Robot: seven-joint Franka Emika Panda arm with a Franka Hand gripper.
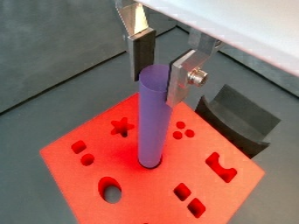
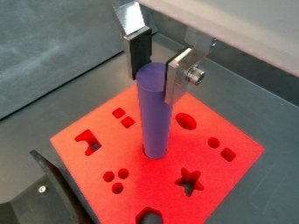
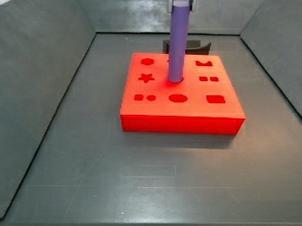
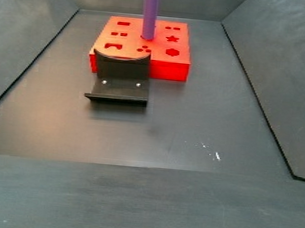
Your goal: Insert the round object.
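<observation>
Peg stands upright on the red block, its lower end at the middle of the block's top face, apparently in a hole there, though how deep it sits cannot be told. In both wrist views the tool is at the peg's upper end: one dark-padded silver finger lies against the far side of the peg and the other finger against the near side, so the tool is closed on the peg. The same hold shows from the opposite side.

In a side view the peg rises from the block and runs out of the top of the picture, so the tool is out of view there. In a side view the peg again stands straight on the block.

The block's top carries cut-out shapes: a star, a group of three small round holes, an oval, small squares and others. Beside the block lies a dark grey fixture, touching or just beside one edge of it.

The block rests on a dark grey tabletop with raised walls around it. No writing, brand or label can be read on any of the things.
</observation>
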